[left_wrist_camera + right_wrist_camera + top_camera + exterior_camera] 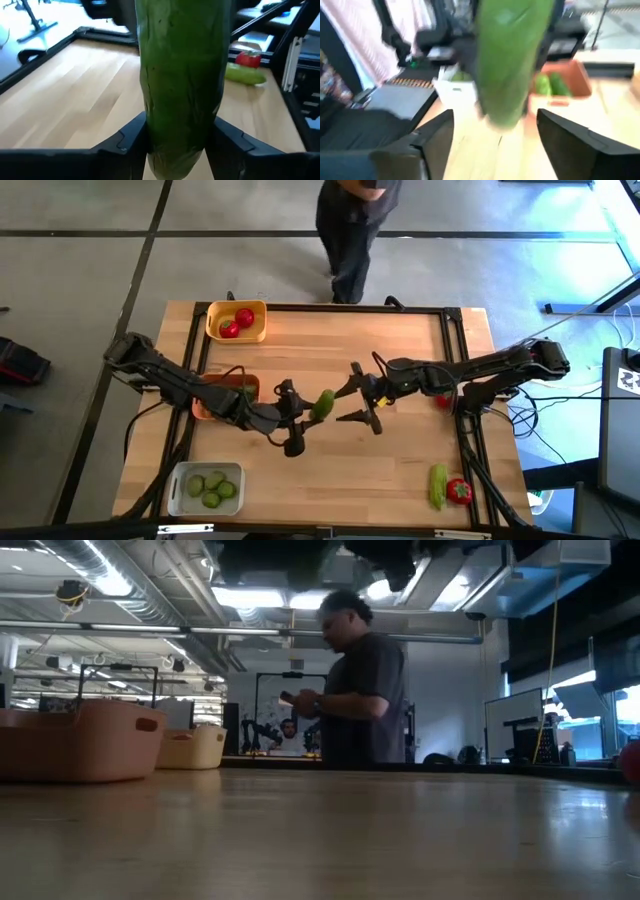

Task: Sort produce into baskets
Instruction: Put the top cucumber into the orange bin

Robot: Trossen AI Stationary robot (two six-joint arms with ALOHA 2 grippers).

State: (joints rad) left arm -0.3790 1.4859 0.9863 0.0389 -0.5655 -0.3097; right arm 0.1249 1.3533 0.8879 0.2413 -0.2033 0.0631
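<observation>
Left fingers (300,416) pinching cucumber (323,404) mid-table; right fingers (362,395) spread, clear of it. Keep grip firm, carry to orange basket (200,408), release low.

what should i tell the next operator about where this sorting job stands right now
Left gripper: shut on a cucumber, held above mid-table.
Right gripper: open, just beside that cucumber and facing it, not gripping; this looks like a handover.
Yellow basket: two tomatoes.
White-grey basket: several limes.
Orange basket: cucumbers inside, seen in the right wrist view, partly hidden by the left arm from above.
Left to sort: the held cucumber, another cucumber and a tomato lying near the table's right front corner, and a red piece partly hidden under the right arm.
</observation>
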